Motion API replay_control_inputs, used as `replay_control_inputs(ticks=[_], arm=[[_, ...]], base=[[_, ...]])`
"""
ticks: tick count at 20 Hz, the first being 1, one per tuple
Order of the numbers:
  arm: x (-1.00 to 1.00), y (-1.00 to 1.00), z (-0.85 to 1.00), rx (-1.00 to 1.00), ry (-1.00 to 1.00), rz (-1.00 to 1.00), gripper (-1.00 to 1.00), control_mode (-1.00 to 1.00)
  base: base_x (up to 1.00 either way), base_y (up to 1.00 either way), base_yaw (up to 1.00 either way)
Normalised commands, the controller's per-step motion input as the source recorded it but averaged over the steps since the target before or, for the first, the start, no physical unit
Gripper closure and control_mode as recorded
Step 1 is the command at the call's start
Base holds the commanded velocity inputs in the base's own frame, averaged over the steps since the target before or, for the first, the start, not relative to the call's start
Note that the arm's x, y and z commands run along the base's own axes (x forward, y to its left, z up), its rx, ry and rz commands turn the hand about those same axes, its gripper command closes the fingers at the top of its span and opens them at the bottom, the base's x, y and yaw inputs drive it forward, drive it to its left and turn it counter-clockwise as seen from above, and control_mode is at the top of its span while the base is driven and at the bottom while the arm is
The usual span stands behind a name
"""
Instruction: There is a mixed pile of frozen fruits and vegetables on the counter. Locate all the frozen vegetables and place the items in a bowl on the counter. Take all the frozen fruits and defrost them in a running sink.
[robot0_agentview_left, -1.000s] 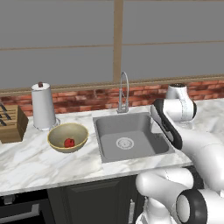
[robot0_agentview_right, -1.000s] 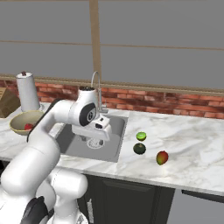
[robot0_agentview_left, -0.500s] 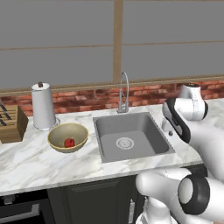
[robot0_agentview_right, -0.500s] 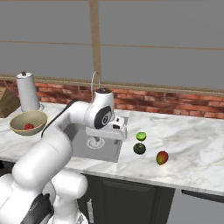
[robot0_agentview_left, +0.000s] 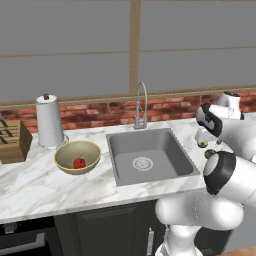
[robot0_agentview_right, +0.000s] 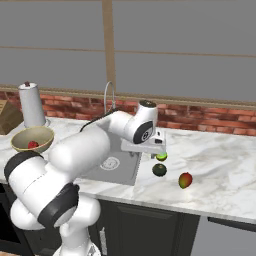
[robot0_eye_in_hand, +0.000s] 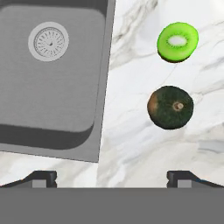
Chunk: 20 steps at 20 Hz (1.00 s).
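My gripper hangs open over the counter just right of the sink. Below it lie a bright lime-green fruit and a dark green vegetable, and a red-yellow-green fruit lies further right. In the hand view the dark green vegetable sits right of centre, above my open gripper, with the lime-green fruit beyond it and the sink at the left. The red vegetable rests inside the tan bowl left of the sink.
An arched steel faucet stands behind the sink. A paper towel roll and a wooden knife block stand at the far left by the brick backsplash. Bare marble stretches to the right of the fruits.
The arm has swung right, from over the sink's right edge to above the items on the counter. The jaws have stayed open and hold nothing.
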Motion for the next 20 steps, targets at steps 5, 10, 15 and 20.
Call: replay_control_inputs(ticks=[5,10,15,20], arm=[[0.62,-0.57,0.0,0.07,0.05,0.1,-1.0,-1.0],[-0.08,-0.11,-0.17,-0.01,0.04,0.0,-1.0,-1.0],[-0.08,0.0,-0.22,-0.06,0.01,-0.01,-1.0,-1.0],[0.0,0.0,-0.16,-0.07,-0.01,0.0,-1.0,-1.0]], base=[[0.0,0.0,0.0],[0.0,0.0,0.0],[0.0,0.0,0.0],[0.0,0.0,0.0]])
